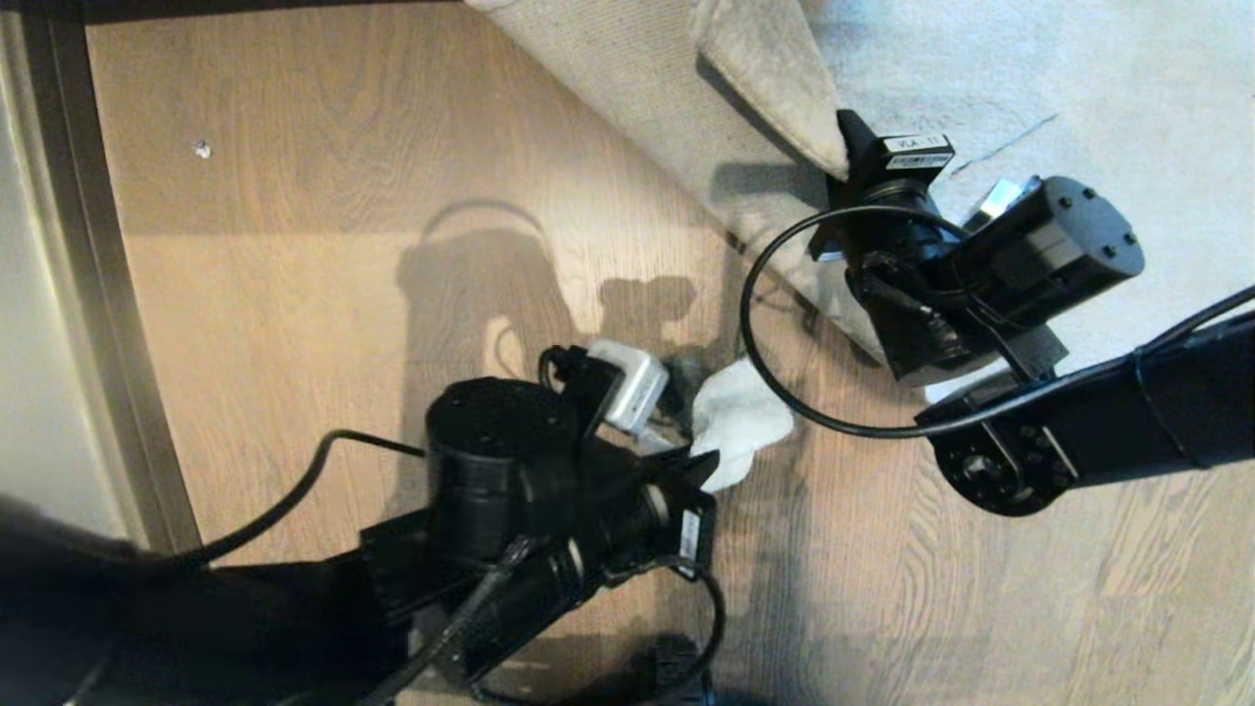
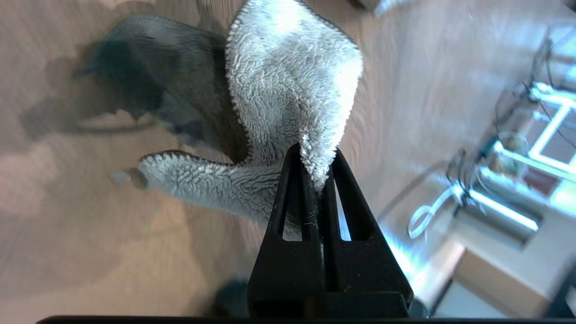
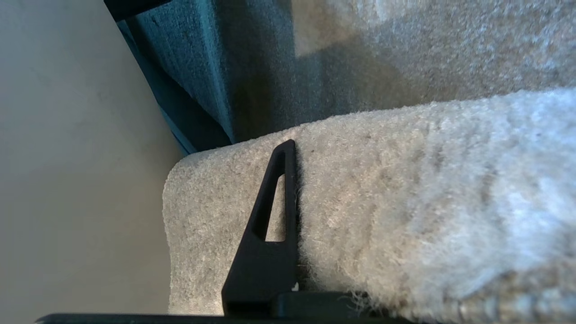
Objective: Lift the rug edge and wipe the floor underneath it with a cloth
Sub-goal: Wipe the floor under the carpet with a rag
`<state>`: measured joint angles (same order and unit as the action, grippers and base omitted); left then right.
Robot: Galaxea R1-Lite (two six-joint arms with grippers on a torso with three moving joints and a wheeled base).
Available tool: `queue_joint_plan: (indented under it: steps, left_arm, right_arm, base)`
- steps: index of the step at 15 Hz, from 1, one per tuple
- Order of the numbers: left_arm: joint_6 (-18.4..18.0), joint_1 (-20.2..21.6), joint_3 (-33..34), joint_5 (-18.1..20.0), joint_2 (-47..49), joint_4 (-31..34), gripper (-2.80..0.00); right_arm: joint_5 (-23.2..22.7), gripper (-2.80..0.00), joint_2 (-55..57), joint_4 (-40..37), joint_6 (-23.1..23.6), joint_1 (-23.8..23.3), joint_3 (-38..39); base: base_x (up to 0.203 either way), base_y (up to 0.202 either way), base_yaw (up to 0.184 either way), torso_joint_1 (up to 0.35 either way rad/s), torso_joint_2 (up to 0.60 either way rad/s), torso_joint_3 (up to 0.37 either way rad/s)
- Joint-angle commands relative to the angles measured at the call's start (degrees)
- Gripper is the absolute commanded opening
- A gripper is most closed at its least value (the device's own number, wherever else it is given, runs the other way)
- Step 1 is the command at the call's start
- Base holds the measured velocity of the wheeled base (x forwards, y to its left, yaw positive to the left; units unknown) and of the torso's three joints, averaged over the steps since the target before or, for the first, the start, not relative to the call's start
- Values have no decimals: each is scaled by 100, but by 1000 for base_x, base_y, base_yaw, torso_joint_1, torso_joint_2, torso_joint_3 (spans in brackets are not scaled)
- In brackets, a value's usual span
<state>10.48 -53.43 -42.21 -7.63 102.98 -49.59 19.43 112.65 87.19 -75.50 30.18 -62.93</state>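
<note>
My left gripper (image 1: 711,461) (image 2: 315,155) is shut on the cloth (image 1: 740,417) (image 2: 292,81), a fluffy pale rag with a darker grey face. The cloth hangs from the fingertips just over the wood-plank floor (image 1: 294,294), near the raised rug. My right gripper (image 1: 833,162) (image 3: 299,146) is shut on the rug edge (image 1: 775,78) (image 3: 382,189) and holds it up off the floor. The woven beige backing (image 1: 618,78) shows. One black finger (image 3: 279,202) lies against the pile; the other is hidden behind the rug.
A dark skirting strip (image 1: 88,294) and a pale wall run down the left. A small white speck (image 1: 202,149) lies on the planks. A black cable (image 1: 775,363) loops from the right wrist over the floor. Teal fabric (image 3: 189,67) stands behind the rug corner.
</note>
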Motion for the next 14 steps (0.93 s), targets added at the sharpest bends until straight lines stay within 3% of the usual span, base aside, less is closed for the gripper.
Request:
queue_joint_plan:
  steps: [1,3,8,14]
  left_arm:
    - [3,229,-552,-22,819,-295,-280]
    - [6,623,-835,-58,1060,-648,-280]
    - [-10,1758,-1151,-82,1045,-775,-280]
    - [-22,3117,-982,-193,146,-992,-280]
  right_arm:
    - [17,-280,20,277,-44,-6,0]
    - [17,-280,29,277,-44,-12,0]
    - [8,-280,37,277,-53,-47,9]
    - [17,-280,11,277,-66,-47,136]
  base:
    - [0,0,0,0,0,0]
    - [0,0,0,0,0,0]
    - [0,0,0,0,0,0]
    - [0,0,0,0,0,0]
